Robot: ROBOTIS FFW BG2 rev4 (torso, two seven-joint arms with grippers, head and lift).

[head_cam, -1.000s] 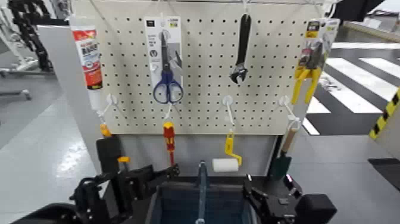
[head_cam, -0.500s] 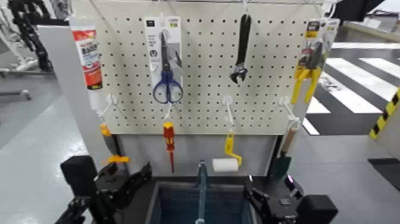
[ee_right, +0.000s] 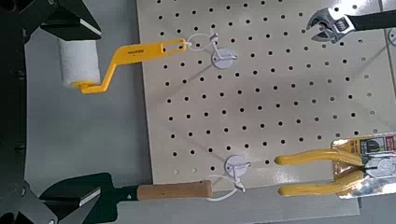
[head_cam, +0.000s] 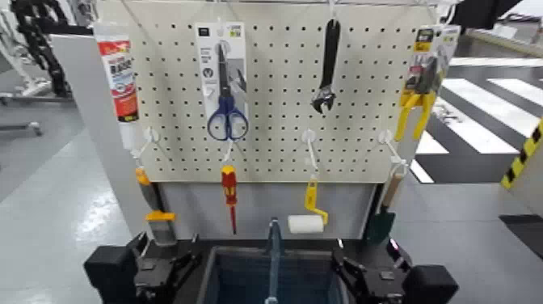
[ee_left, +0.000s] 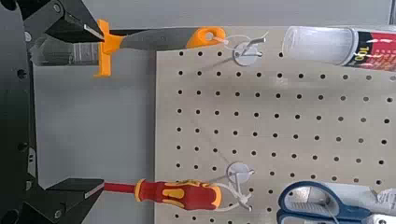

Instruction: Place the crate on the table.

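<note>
Now the crate [head_cam: 271,275] sits between both wide-open claws, left claw [head_cam: 166,271] and right claw [head_cam: 364,275]; close evenly on its rims.

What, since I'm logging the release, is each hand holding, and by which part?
Nothing: the left hand and right hand flank the crate, both open with nothing between their fingers.

A workshop: a pegboard [head_cam: 275,89] hangs scissors [head_cam: 227,97], a wrench [head_cam: 327,69], pliers [head_cam: 420,93] and a screwdriver [head_cam: 230,194].
</note>
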